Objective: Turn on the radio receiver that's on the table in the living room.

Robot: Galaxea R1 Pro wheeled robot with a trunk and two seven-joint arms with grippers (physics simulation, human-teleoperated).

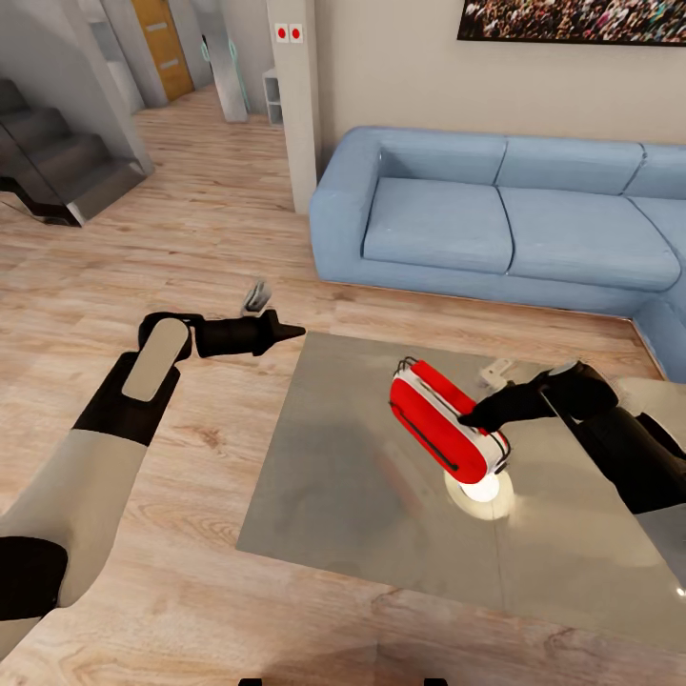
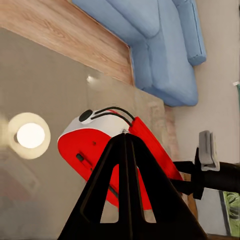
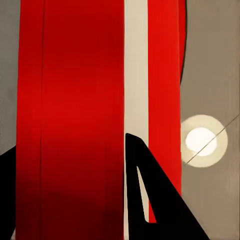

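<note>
Touching right claw [image 1: 469, 417]: radio receiver [image 1: 441, 416] above table [image 1: 333, 486]

The radio receiver [image 1: 446, 421] is held above the table [image 1: 362, 495], toward its right half, set slantwise. The right gripper [image 1: 469, 416] touches the receiver's right side — its arm reaches in from the table's right edge. The left gripper [image 1: 291, 332] hangs over the floor [image 1: 191, 238] just off the table's far left corner. Behind the table runs the sofa [image 1: 505, 219]; further left and back, the stairs [image 1: 57, 162].
</note>
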